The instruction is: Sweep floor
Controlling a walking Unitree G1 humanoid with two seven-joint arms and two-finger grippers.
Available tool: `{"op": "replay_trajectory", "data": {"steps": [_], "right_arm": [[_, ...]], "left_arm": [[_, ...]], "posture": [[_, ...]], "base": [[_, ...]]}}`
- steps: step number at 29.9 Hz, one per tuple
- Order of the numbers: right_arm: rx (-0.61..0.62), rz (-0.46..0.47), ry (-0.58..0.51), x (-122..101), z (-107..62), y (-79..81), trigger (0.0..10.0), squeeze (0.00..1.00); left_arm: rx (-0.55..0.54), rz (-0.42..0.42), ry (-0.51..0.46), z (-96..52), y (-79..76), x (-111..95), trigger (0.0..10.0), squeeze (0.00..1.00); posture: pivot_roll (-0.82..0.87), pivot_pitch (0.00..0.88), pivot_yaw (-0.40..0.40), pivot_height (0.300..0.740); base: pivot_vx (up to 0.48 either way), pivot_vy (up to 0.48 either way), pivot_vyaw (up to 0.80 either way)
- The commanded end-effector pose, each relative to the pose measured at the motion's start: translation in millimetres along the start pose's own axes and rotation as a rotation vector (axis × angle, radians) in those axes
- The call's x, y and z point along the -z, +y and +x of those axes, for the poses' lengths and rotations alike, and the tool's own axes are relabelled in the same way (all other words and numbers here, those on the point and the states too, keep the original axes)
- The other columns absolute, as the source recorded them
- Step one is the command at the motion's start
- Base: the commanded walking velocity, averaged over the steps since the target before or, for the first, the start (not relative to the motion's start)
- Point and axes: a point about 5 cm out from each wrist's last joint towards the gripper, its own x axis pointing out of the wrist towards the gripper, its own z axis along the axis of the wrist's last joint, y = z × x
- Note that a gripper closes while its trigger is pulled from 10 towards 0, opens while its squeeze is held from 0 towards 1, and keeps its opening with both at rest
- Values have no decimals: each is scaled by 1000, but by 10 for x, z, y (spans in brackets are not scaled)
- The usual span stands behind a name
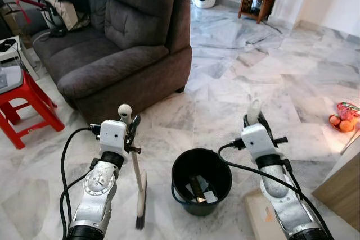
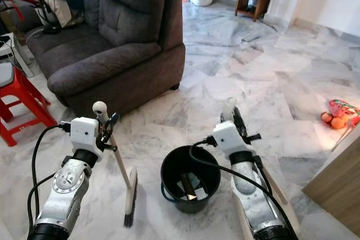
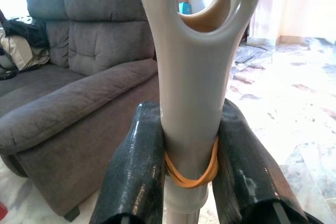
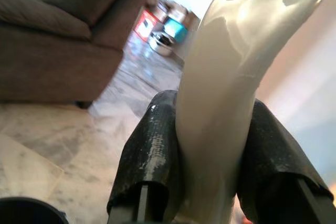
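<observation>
A short broom [image 1: 138, 181] with a white handle stands tilted, its dark bristles [image 1: 139, 217] touching the marble floor. My left gripper [image 1: 130, 129] is shut on the handle just below its looped top; in the left wrist view both black fingers [image 3: 139, 171] clamp the handle [image 3: 194, 103] over an orange rubber band [image 3: 191, 176]. My right gripper [image 1: 256, 121] is shut on another white handle [image 4: 220, 103], and what hangs below it is hidden by the arm. Between the arms stands a black bucket [image 1: 180, 164] with a few scraps inside.
A grey sofa [image 1: 124, 43] stands ahead on the left, with a red stool [image 1: 25, 102] beside it. A bag of oranges [image 1: 344, 119] lies at the right edge. A wooden cabinet [image 1: 340, 192] is close on the right. Open marble floor stretches ahead.
</observation>
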Motion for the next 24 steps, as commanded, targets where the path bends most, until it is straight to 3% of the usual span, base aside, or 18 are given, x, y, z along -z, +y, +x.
{"op": "replay_trajectory", "data": {"steps": [1,5,9,12,19,24], "right_arm": [[27,-14,-44,-27,16,-48,10000,0],[35,31,-3,53,-10,-21,10000,0],[108,177,97,206,-32,-27,10000,0],[143,222,138,301,-49,-40,10000,0],[131,199,163,409,-79,-38,10000,0],[144,240,189,481,-93,-42,10000,0]], "left_arm": [[-7,13,-50,22,40,-93,10000,0],[-6,14,-45,17,41,-82,10000,0],[-9,22,-29,-41,58,-44,10000,0],[-22,27,-7,-121,100,10,10000,0],[-16,26,15,-205,94,66,10000,0],[-8,14,29,-229,85,96,10000,0]], "posture": [[67,19,53,740],[66,21,52,740],[67,21,55,740],[73,24,54,740],[75,28,52,740],[74,29,54,740]], "base": [[0,0,0],[0,0,0],[0,0,0],[0,0,0],[0,0,0],[0,0,0]]}}
